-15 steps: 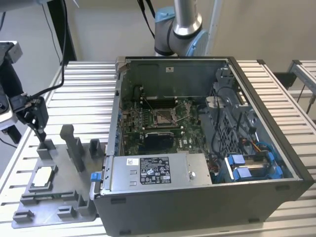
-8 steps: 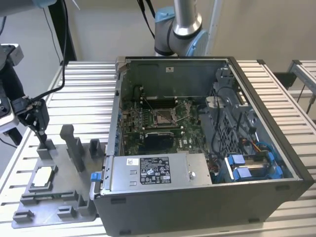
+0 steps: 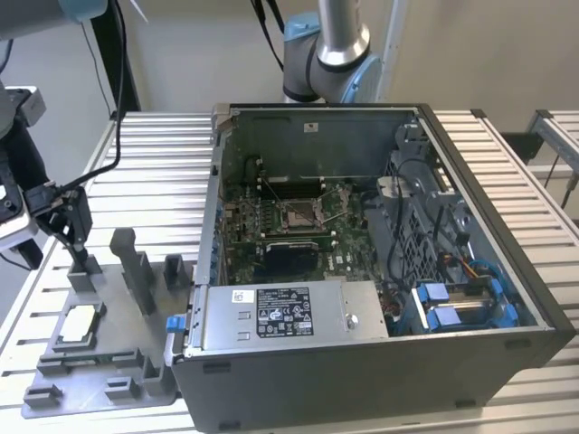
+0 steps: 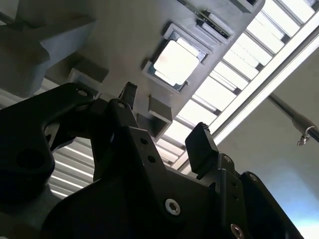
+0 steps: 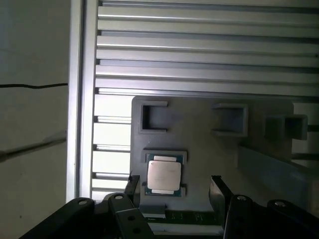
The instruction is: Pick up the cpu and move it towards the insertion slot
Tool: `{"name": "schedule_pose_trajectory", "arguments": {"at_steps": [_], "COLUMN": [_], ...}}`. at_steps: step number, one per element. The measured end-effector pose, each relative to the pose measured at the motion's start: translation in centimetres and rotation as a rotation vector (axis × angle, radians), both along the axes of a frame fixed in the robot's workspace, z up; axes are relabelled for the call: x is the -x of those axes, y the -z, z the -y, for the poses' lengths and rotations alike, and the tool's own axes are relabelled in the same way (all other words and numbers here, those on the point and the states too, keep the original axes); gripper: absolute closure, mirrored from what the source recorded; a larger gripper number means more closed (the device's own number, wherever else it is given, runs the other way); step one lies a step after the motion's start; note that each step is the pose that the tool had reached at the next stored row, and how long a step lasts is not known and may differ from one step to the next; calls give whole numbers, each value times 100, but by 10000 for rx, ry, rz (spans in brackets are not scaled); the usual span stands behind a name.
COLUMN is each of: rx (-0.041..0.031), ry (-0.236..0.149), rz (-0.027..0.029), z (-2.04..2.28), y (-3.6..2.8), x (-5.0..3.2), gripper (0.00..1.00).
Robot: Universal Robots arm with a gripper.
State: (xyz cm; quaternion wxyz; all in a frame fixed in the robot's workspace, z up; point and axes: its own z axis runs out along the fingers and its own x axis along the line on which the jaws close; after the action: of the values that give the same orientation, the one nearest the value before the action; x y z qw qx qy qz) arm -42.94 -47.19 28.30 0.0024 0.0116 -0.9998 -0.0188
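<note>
Slatted metal bench (image 3: 163, 172) carries the open computer case (image 3: 362, 353) and, on the exterior view's left, the grey tray (image 3: 99, 380). Over that tray hangs the tool (image 4: 165, 110), fingers spread, gripping nothing. Well apart, inside the case, sits the insertion slot (image 3: 298, 215), while the cpu (image 4: 175, 62) lies flat in its tray pocket below the tool

Gripper (image 5: 173, 184) jaws spread apart, empty, pointing down.

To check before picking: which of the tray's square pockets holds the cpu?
The pocket seen between the fingers of the open gripper in the first wrist view: the cpu lies in it. Another holder of the tray has a green memory stick; the rest are bare grey.
</note>
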Motion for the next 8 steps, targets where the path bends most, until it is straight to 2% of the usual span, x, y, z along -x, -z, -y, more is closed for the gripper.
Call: {"name": "schedule_pose_trajectory", "arguments": {"at_steps": [8], "rx": [0], "ry": [1], "rz": [0], "z": [-1], "y": [63], "x": [1], "gripper": [0]}}
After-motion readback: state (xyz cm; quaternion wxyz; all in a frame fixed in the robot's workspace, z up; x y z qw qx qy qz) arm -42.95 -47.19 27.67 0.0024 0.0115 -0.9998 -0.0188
